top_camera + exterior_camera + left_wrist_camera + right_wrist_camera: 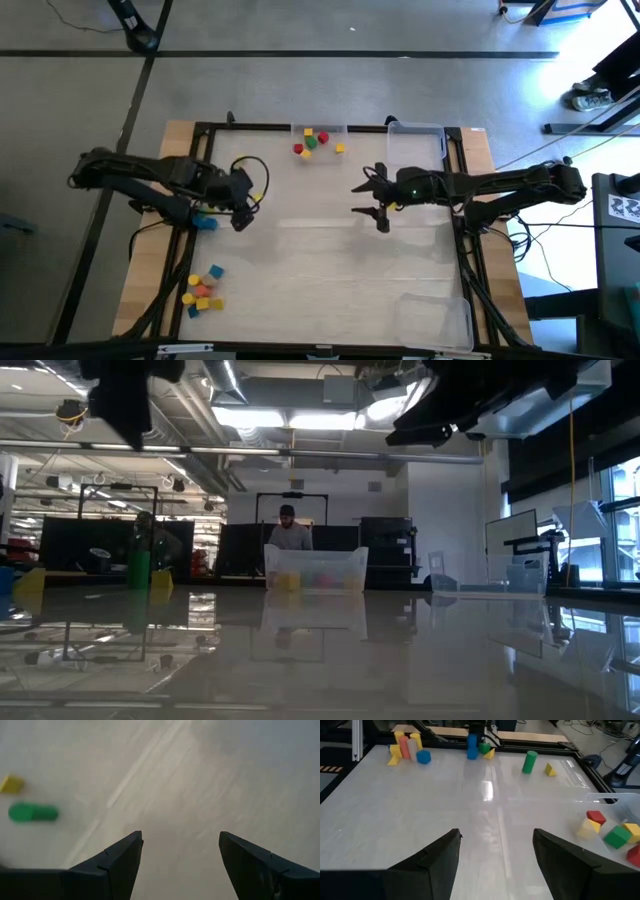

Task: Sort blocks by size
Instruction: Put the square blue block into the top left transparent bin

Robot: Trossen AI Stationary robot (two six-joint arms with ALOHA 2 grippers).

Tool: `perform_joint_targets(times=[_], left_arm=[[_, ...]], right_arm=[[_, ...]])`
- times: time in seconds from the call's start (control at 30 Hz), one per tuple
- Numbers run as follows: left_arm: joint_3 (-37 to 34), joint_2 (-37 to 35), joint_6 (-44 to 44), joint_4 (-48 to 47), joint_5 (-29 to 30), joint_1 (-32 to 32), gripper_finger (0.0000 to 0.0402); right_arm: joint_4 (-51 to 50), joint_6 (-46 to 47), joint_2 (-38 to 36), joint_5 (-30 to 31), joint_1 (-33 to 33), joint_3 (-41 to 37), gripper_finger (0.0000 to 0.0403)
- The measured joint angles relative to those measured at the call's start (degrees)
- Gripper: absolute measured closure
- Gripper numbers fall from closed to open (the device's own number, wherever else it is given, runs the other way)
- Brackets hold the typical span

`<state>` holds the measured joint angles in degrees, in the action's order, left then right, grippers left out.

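Two arms: we see both over the desk [320,250], neither holding anything.
Left gripper: we find the left gripper [243,205] near the desk's left edge, about halfway along it, its fingers [117,865] spread apart over bare desk surface with nothing between them.
Right gripper: we find the right gripper [372,197] right of the desk's middle, its fingers [432,862] also spread wide and empty above the bare surface.
Blocks in the tray: we count a few of the blocks [312,142], red, green and yellow, lying in a clear tray [296,130] at the middle of the desk's far edge; the right wrist view shows red, yellow and green cubes [612,832] there.
Blocks at the near left corner: we see a small cluster [203,289] of yellow, blue and orange pieces close to the desk's near left corner.
Blocks by the left gripper: we see a blue block [205,223] just beside the left gripper at the desk's left edge, and a green cylinder [33,813] with a small yellow piece [11,784] near it in the left wrist view.
Other trays: we note an empty clear tray [416,140] at the far right corner and another [435,322] at the near right corner.
Person: we see someone beyond the desk's far edge in the low view [289,532].
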<state>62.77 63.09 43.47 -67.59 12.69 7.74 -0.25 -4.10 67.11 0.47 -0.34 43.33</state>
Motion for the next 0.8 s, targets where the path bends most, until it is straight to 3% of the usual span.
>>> perform_joint_targets(times=[0.17,0.37,0.57,0.8], left_arm=[[-3.27,0.46,6.96,-3.14,-0.04,2.70,0.0149],[-8.99,0.52,8.96,-3.73,-0.33,3.17,0.0149],[-14.21,3.78,4.19,-3.99,-3.18,3.16,0.0149],[-15.53,11.84,-5.01,-3.78,-3.68,2.98,0.0149]], right_arm=[[-0.24,-0.58,0.04,0.13,-0.04,0.00,0.0152],[-0.39,-0.67,0.45,0.17,-0.04,0.00,0.0152],[0.24,-1.92,0.72,2.11,-0.04,-0.02,0.0152],[0.18,-2.19,0.72,2.32,-0.04,-0.02,0.0152]])
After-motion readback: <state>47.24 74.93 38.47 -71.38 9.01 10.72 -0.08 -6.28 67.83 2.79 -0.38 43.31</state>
